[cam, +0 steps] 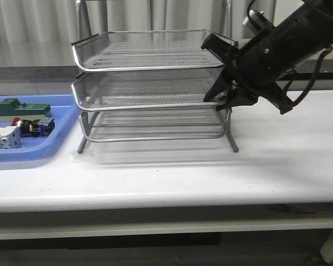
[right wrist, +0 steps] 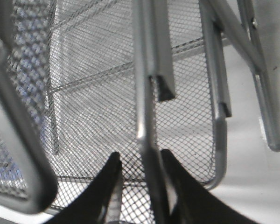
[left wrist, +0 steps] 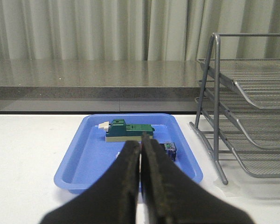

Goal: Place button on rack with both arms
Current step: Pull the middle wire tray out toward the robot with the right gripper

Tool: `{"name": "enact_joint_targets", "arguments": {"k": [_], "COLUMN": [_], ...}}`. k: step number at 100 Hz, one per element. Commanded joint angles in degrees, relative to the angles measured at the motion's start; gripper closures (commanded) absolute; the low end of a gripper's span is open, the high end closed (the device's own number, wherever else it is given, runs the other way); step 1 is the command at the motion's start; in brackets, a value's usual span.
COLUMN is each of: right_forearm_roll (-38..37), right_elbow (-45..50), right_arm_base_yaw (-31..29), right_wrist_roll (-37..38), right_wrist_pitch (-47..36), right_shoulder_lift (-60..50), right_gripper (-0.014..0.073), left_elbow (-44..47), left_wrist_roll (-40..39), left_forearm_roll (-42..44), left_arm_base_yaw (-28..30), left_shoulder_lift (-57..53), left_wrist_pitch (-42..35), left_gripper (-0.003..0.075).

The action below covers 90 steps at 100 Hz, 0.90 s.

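The button (cam: 33, 127) lies on its side in the blue tray (cam: 55, 138), red head to the left. In the left wrist view only its blue rear block (left wrist: 169, 150) shows beside my fingers. My left gripper (left wrist: 140, 156) is shut and empty, short of the tray (left wrist: 84, 154); it is outside the front view. The rack (cam: 150, 88) stands mid-table. My right gripper (cam: 223, 97) is at the right end of its middle tray. In the right wrist view its fingers (right wrist: 139, 168) stand apart astride that tray's rim wire (right wrist: 147, 130), with a gap on one side.
The blue tray also holds a green block (cam: 19, 107) and a white block (cam: 3, 138). The green block (left wrist: 128, 130) lies at the tray's far side in the left wrist view, with the rack's legs (left wrist: 217, 140) beside the tray. A grey ledge and curtains run behind the table.
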Motion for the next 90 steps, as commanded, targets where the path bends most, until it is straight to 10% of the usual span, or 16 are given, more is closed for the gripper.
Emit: {"name": "enact_joint_targets", "arguments": {"k": [1, 90], "right_forearm_roll": [-0.5, -0.7], "right_elbow": [-0.9, 22.3], "right_arm_base_yaw": [0.1, 0.1], "right_wrist_roll": [-1.0, -4.8], "right_wrist_pitch": [2.0, -1.8], "right_shoulder_lift": [-2.9, -17.5], "right_gripper": [0.058, 0.058], "left_elbow": [2.7, 2.7], "left_wrist_roll": [-0.4, -0.4], "left_forearm_roll": [-0.4, -0.4], "left_arm_base_yaw": [0.2, 0.2], "left_shoulder_lift": [-2.0, -2.0], "left_wrist_pitch": [-5.0, -5.0], "left_gripper": [0.0716, 0.0716]}}
